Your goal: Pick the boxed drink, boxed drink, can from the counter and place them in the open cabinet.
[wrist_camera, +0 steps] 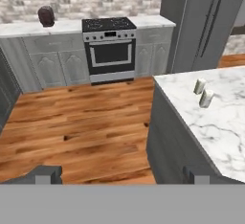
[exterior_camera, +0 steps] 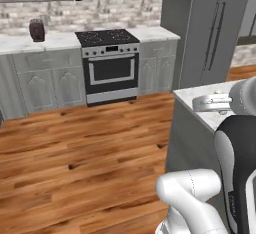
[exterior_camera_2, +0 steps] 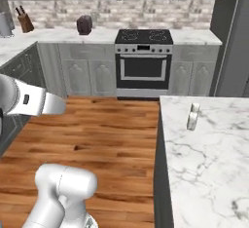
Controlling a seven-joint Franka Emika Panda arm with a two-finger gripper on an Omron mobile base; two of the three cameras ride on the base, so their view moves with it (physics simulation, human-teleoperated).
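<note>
Two cream-white boxed drinks stand close together on the white marble counter (wrist_camera: 215, 127), near its far left corner: one carton (wrist_camera: 199, 86) behind, the other (wrist_camera: 206, 98) in front. From the right base view they overlap into one pale upright shape (exterior_camera_2: 193, 116) on the counter (exterior_camera_2: 209, 168). My gripper (wrist_camera: 120, 177) hangs well back from the counter, above the wood floor. It is open, with its two dark fingertips (wrist_camera: 48, 174) far apart and nothing between them. The can and the open cabinet are out of view.
A black-and-steel stove (exterior_camera: 110, 63) stands in the grey cabinets along the back wall, with a dark jar (exterior_camera: 37, 30) on the pale counter to its left. A tall grey fridge (exterior_camera: 215, 33) rises at the right. Wood floor (exterior_camera_2: 107, 124) spreads between.
</note>
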